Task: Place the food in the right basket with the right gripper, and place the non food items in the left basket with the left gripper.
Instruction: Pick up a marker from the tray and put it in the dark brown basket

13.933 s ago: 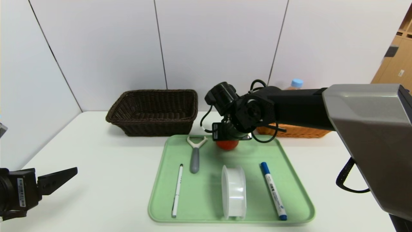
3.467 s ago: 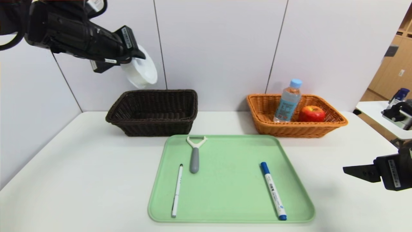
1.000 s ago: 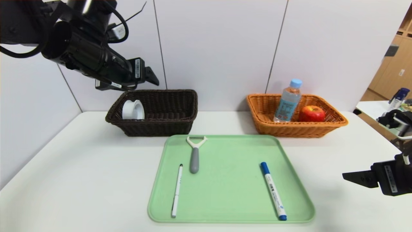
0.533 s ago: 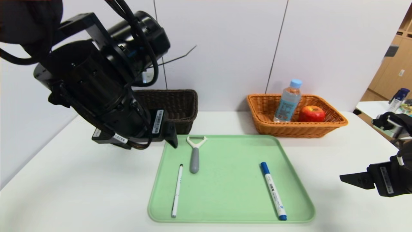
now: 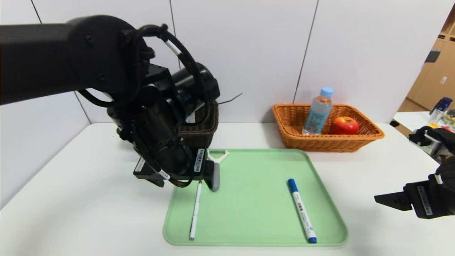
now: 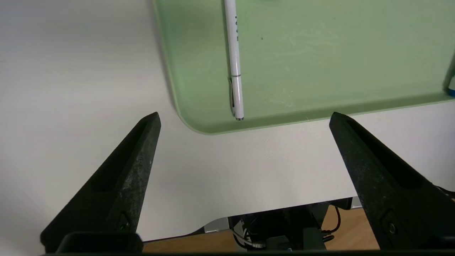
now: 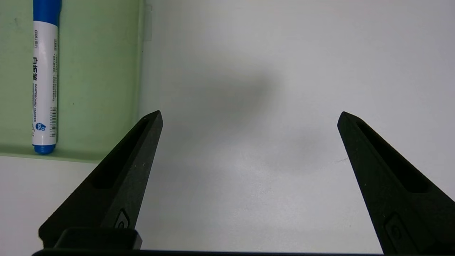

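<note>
My left gripper (image 5: 181, 177) is open and empty, low over the left side of the green tray (image 5: 256, 213), above the thin white pen (image 5: 195, 209) and the grey-handled peeler (image 5: 217, 155). In the left wrist view the open left gripper (image 6: 243, 113) frames the table's front edge, with the pen (image 6: 234, 64) just beyond. The blue-capped marker (image 5: 301, 209) lies on the tray's right side. The dark brown basket (image 5: 202, 132) is mostly hidden behind my left arm, and the tape roll is hidden. The bottle (image 5: 317, 113) and apple (image 5: 344, 125) sit in the orange-tan basket (image 5: 369, 137). My right gripper (image 5: 389, 200) is open and parked at the right.
The right wrist view shows the right gripper (image 7: 249, 113) over bare white table, with the marker (image 7: 44, 81) and the tray's edge (image 7: 140, 71) beside it. A wall stands close behind both baskets.
My left arm has swung down from above the dark basket, where the tape roll was dropped, to the tray's left side over the pen and peeler. The right arm has barely moved.
</note>
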Robot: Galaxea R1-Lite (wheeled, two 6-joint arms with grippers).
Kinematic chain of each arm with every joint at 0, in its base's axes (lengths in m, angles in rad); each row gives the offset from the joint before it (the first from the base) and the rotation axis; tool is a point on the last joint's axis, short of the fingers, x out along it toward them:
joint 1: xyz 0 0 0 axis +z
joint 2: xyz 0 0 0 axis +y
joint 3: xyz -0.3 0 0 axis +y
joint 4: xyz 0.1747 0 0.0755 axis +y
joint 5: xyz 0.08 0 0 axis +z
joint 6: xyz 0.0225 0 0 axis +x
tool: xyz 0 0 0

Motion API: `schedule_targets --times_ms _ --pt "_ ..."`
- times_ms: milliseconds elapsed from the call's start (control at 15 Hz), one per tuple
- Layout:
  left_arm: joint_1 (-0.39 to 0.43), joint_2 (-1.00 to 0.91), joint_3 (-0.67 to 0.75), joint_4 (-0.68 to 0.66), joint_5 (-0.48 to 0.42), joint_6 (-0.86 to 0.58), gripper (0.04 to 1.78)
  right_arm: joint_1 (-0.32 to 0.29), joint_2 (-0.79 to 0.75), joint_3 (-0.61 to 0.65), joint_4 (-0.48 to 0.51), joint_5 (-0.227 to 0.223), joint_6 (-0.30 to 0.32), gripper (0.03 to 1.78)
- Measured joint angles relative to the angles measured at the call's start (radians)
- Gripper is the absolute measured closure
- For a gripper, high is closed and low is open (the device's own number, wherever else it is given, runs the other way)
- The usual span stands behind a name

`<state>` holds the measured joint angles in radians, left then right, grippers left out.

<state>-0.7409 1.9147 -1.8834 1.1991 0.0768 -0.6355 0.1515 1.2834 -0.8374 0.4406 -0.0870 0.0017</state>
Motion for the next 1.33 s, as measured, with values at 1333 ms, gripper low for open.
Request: schedule_targets --times_ms 1333 --pt "-0.027 0.163 0.122 -0.126 -0.001 -0.087 0.13 0.0 0.027 0.006 -0.04 -0.005 0.0 0.11"
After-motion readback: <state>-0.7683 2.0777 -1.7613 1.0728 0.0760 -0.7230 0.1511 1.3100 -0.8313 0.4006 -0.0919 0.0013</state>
